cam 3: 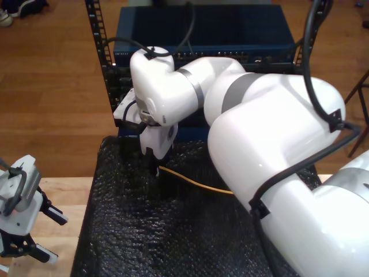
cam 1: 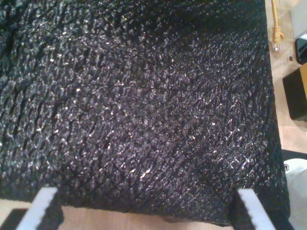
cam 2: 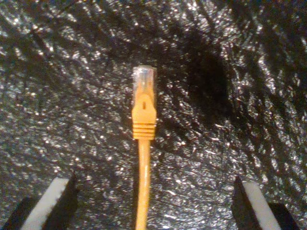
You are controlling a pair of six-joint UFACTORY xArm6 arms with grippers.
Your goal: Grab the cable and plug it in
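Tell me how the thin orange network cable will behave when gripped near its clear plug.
The thin orange network cable probably flops: it curves loosely across the black bubble-wrap mat. Its clear plastic plug looks rigid but small, so likely fragile. My second gripper straddles it, open.

Black mat [cam 2: 240, 72]: crinkled plastic film, rough, glinting with specular flecks. Cable [cam 2: 143, 191]: smooth orange plastic jacket, ribbed matt boot, clear glossy plastic plug [cam 2: 144, 76]. Worktop [cam 3: 57, 219]: pale matt wood. Arm shells [cam 3: 271, 133]: glossy white plastic. Floor [cam 3: 52, 98]: brown wood, satin.
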